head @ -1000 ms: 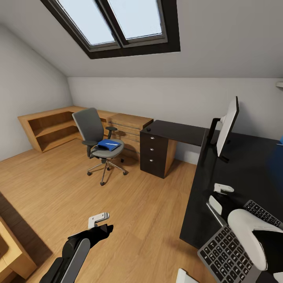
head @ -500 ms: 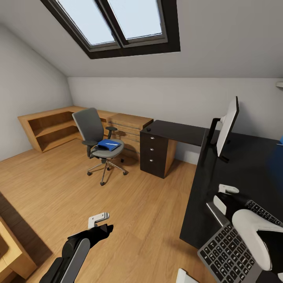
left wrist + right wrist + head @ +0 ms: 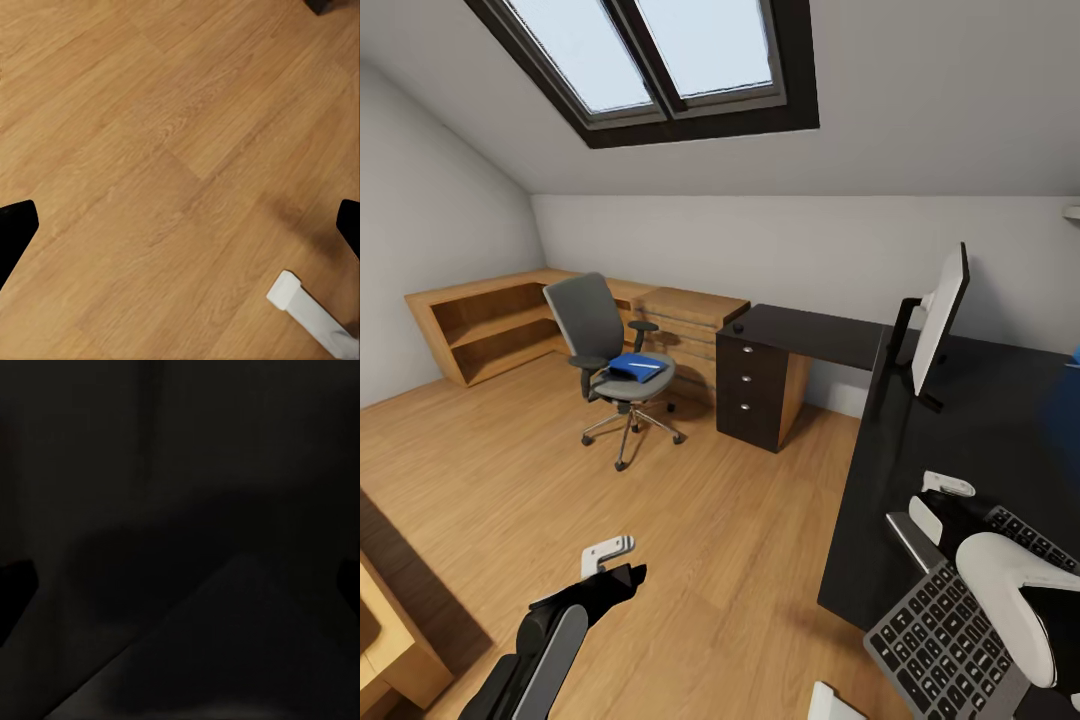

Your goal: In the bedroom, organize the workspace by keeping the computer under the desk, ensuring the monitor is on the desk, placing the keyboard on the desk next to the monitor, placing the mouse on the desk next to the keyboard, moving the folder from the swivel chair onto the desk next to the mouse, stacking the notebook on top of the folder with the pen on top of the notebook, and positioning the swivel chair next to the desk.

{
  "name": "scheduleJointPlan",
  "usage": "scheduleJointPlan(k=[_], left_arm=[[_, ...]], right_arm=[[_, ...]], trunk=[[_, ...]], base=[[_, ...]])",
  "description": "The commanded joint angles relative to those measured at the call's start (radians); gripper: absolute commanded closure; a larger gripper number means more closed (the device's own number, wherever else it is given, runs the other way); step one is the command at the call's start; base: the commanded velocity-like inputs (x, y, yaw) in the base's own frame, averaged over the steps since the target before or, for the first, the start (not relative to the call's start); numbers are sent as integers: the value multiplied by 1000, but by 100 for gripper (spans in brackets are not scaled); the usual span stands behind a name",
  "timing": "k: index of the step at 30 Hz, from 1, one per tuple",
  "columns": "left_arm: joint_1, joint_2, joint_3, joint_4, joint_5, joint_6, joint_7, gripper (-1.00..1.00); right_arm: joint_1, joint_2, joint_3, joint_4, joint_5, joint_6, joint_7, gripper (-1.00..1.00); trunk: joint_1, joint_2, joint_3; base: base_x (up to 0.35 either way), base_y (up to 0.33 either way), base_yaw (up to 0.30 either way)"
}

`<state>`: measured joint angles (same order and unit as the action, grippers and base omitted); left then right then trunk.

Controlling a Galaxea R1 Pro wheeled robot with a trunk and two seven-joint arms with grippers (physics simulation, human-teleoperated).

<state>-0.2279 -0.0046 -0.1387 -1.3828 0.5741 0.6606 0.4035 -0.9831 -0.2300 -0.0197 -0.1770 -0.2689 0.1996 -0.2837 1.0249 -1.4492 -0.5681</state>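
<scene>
Open wooden floor (image 3: 540, 470) is being left between the swivel chair (image 3: 610, 365) and the desk (image 3: 980, 430); the desk's far side is being blocked by the monitor (image 3: 940, 320).

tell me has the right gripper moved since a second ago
Yes. The right gripper has shifted only slightly, still over the keyboard.
</scene>
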Motion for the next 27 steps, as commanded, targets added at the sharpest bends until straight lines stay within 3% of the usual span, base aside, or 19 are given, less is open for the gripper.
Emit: scheduleJointPlan(k=[1, 14, 27], left_arm=[[-1, 0, -1, -1, 11, 0, 10, -100], [-1, 0, -2, -1, 12, -4, 11, -100], [-1, 3, -2, 2, 9, -5, 9, -100]], right_arm=[[0, 0, -2, -2, -2, 6, -3, -100], [0, 3, -2, -2, -3, 6, 1, -100], [0, 3, -2, -2, -3, 6, 1, -100]], trunk=[[4, -8, -4], [54, -99, -45], [54, -99, -45]], base=[[0, 0, 0], [0, 0, 0], [0, 0, 0]])
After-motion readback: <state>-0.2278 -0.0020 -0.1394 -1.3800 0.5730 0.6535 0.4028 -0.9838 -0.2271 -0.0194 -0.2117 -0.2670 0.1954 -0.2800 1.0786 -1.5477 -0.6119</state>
